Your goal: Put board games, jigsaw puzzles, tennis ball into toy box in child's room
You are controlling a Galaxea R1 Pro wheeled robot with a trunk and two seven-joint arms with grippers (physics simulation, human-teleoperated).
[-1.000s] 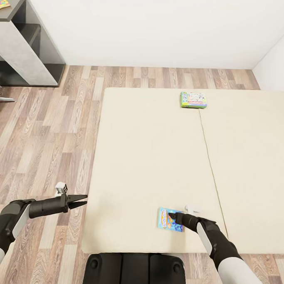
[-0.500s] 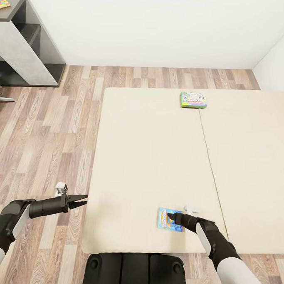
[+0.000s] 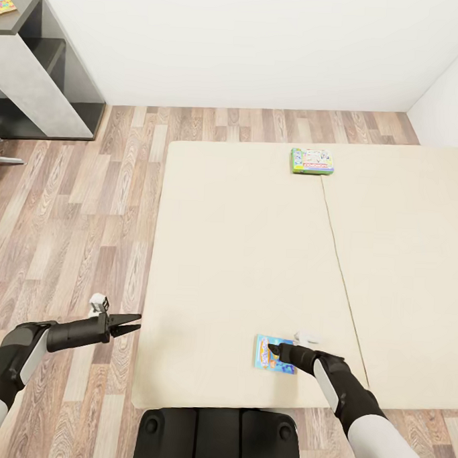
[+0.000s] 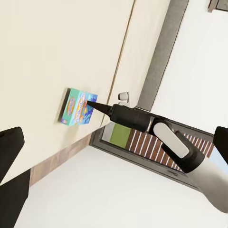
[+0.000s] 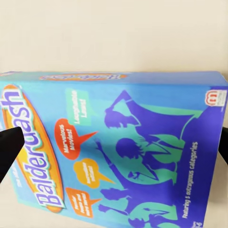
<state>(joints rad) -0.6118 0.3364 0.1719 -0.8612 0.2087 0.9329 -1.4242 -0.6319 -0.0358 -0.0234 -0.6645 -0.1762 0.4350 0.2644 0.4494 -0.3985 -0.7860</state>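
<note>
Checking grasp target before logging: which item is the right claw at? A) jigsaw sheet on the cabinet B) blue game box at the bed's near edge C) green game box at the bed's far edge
B: the right claw sits over the blue game box on the bed; its dark fingertips flank the blue cover.

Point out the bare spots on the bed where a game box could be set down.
The bed is bare between the blue board game near the right gripper and the green board game at the far edge, plus everything right of the seam.
</note>
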